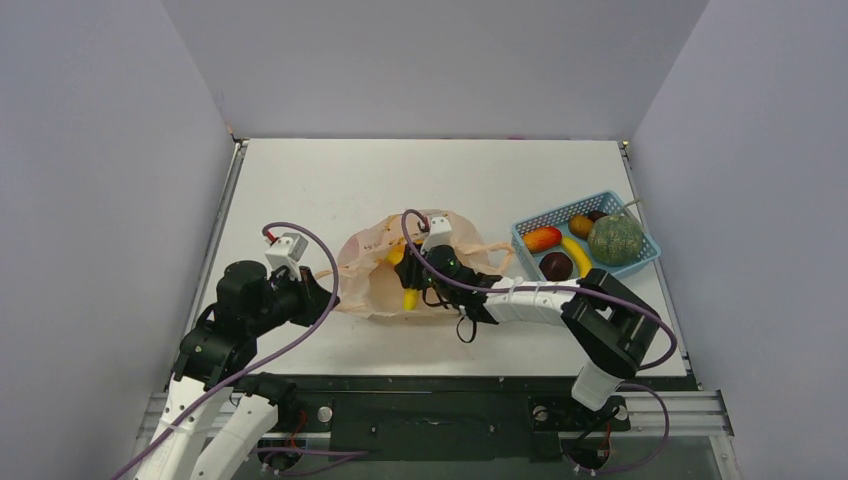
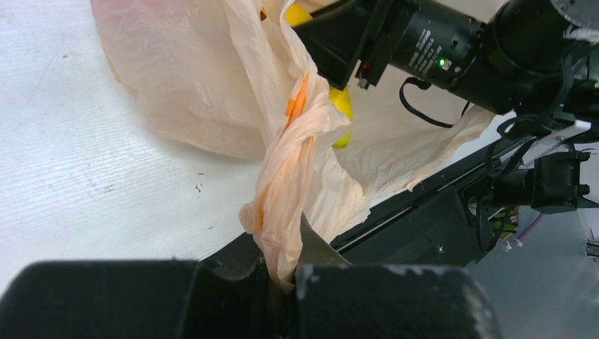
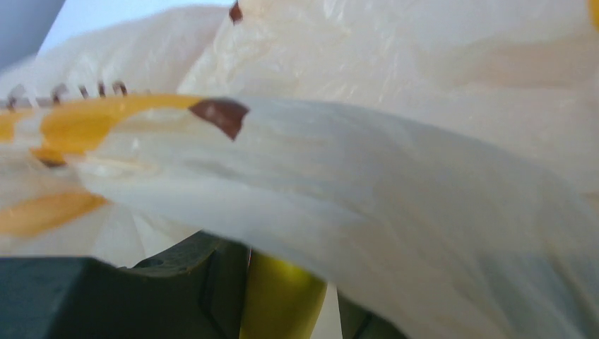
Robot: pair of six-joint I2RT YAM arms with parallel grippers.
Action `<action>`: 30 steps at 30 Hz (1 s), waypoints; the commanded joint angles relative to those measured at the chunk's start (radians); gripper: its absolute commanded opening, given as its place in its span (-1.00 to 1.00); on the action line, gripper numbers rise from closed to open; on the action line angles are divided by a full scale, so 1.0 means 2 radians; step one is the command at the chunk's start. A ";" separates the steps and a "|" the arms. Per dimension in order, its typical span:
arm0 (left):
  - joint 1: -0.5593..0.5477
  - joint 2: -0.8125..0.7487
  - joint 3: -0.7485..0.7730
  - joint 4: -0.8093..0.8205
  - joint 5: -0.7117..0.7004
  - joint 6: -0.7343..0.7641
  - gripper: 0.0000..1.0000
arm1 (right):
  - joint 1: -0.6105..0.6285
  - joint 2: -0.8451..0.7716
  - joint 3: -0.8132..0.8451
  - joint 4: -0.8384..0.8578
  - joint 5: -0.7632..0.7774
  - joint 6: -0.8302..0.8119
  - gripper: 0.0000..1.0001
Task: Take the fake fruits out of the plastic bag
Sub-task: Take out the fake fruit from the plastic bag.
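The peach-orange plastic bag (image 1: 365,268) lies crumpled mid-table. My left gripper (image 1: 318,290) is shut on a twisted edge of the bag (image 2: 293,183) at its near left side; in the left wrist view the gripper (image 2: 286,279) pinches the film between its jaws. My right gripper (image 1: 415,283) reaches into the bag's mouth and is shut on a yellow banana (image 1: 409,296). The right wrist view shows that banana (image 3: 279,296) between the fingers, with bag film (image 3: 395,162) draped over it. The banana also shows in the left wrist view (image 2: 342,106). Any other fruits inside the bag are hidden.
A light blue basket (image 1: 532,221) stands at the right, holding a red-yellow mango (image 1: 542,239), a second banana (image 1: 575,256), a maroon fruit (image 1: 556,266), a green melon (image 1: 614,240) and another small fruit (image 1: 581,225). Grey walls enclose the table.
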 commanded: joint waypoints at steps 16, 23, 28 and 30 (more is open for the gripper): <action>-0.001 -0.024 0.004 0.020 -0.029 -0.005 -1.00 | 0.102 -0.176 -0.150 0.173 0.089 -0.156 -1.00; 0.009 -0.046 0.010 0.007 -0.090 -0.024 -1.00 | 0.104 -0.195 -0.198 0.233 0.103 -0.179 -1.00; 0.048 -0.082 0.005 0.018 -0.077 -0.021 -1.00 | 0.103 -0.183 -0.167 0.206 0.132 -0.194 -1.00; 0.054 -0.075 0.004 0.019 -0.069 -0.018 -1.00 | 0.103 -0.184 -0.163 0.221 0.102 -0.210 -1.00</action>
